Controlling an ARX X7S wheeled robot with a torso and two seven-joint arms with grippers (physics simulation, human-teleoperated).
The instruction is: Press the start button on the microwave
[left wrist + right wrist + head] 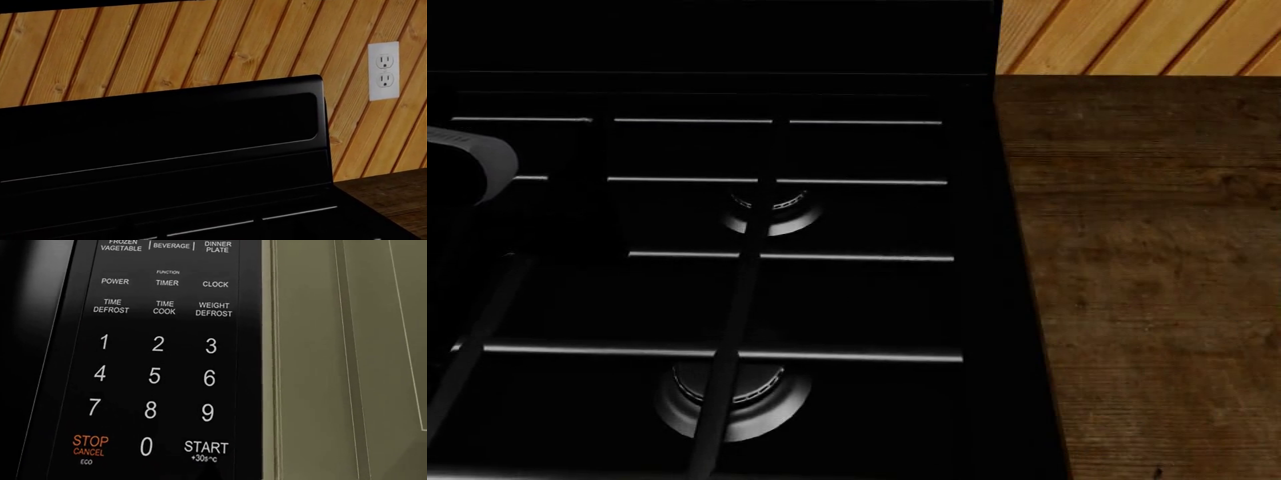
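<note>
The microwave's black control panel (157,360) fills the right wrist view at very close range. The START button (206,448), white lettering with "+30sec" under it, is in the lowest row, next to the 0 key (146,446) and the orange STOP/CANCEL key (89,445). The number keys and function keys are above it. No fingers of my right gripper show against the dark panel. A grey-white part of my left arm (467,160) shows at the head view's left edge, over the stove. Neither gripper itself shows in any view.
A black gas stove (734,260) with grates and two burners (731,398) lies below the head camera; its back panel (167,130) fills the left wrist view. A wooden counter (1148,280) lies to its right. A wood-panelled wall holds a white outlet (383,70). A beige cabinet side (333,360) adjoins the microwave.
</note>
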